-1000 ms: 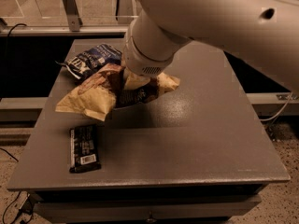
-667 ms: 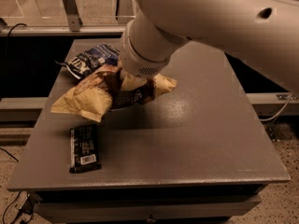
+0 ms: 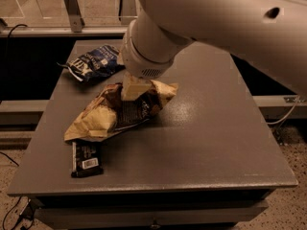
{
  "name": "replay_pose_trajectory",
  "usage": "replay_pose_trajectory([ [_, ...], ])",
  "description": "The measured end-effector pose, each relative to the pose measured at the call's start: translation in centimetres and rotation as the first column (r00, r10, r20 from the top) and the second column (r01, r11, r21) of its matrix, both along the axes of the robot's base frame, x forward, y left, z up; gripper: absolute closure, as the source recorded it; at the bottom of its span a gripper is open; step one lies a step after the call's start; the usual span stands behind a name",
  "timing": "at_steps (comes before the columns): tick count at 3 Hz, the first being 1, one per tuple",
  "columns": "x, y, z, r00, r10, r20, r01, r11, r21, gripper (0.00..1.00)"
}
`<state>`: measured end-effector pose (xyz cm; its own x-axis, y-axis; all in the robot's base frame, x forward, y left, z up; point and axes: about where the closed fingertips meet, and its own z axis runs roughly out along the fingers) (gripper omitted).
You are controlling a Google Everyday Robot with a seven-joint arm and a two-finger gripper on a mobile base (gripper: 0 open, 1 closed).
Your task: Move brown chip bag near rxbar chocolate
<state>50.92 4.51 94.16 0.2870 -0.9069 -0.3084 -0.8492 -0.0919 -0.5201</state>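
brown bag (image 3: 103,119): crinkled glossy film
bar (image 3: 86,158): smooth black wrapper
table (image 3: 216,128): grey, matt, speckled
gripper (image 3: 134,87): pale matt plastic, opening at brown bag's top

My gripper (image 3: 134,87): cream, at the top of the brown bag (image 3: 98,123), below my white arm (image 3: 201,18).
Brown bag: pale tan-yellow, with dark brown panels and a patch of small pale print.
Bar (image 3: 85,158): black wrapper, white text, white barcode patch.
Blue bag (image 3: 93,63): dark blue with white markings.
Table (image 3: 216,128): plain grey, dull sheen.
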Motion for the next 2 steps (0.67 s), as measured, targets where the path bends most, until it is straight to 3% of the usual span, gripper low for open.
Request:
replay_pose_trajectory([
  [1,-0.07,0.09,0.08,1.0000,0.002,0.002,-0.002,1.000,0.000,0.00],
  [2,-0.01,-0.17,0.01,1.0000,0.007,-0.004,-0.007,1.000,-0.016,0.00],
])
